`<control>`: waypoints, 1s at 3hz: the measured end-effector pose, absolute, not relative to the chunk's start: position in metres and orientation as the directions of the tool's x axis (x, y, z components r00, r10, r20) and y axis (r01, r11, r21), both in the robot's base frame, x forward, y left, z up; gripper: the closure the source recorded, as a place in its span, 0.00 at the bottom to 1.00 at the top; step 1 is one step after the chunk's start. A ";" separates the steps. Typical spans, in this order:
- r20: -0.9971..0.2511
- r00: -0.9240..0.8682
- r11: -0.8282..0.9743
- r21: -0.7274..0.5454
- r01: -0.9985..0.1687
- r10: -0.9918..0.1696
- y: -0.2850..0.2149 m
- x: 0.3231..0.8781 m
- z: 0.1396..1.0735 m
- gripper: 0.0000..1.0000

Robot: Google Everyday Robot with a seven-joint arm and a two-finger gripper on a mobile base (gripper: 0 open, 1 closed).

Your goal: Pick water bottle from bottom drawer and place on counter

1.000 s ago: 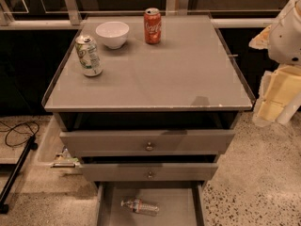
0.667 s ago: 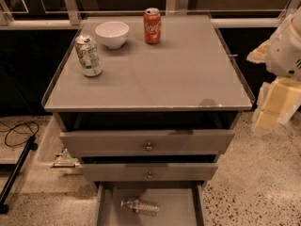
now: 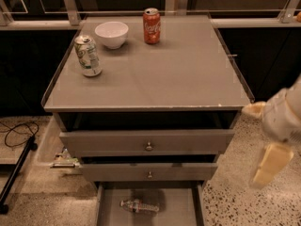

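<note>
The counter (image 3: 155,79) carries a white bowl (image 3: 111,34), a Coca-Cola can (image 3: 151,26) and a green-white can (image 3: 88,55) towards its back and left. A careless set-down there could topple one. The two upper drawers (image 3: 148,142) stand ajar above the bottom drawer (image 3: 181,208), so an arm reaching down may clip their fronts. The claw (image 3: 269,166) hangs off the cabinet's right front corner, lower than a second ago; spread or closed, I cannot tell. The water bottle (image 3: 139,205) lies on its side on the drawer floor, unmoved, and might roll away from a pinch.
</note>
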State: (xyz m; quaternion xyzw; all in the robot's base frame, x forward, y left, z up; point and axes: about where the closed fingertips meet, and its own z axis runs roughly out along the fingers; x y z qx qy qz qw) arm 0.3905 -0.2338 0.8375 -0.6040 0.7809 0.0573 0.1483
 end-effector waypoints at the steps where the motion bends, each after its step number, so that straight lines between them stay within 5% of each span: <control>1: -0.384 -0.195 0.249 -0.095 -0.964 -0.902 -0.240 0.367 0.771 0.00; 3: -0.528 -0.158 0.235 -0.082 -0.968 -0.835 -0.255 0.395 0.664 0.00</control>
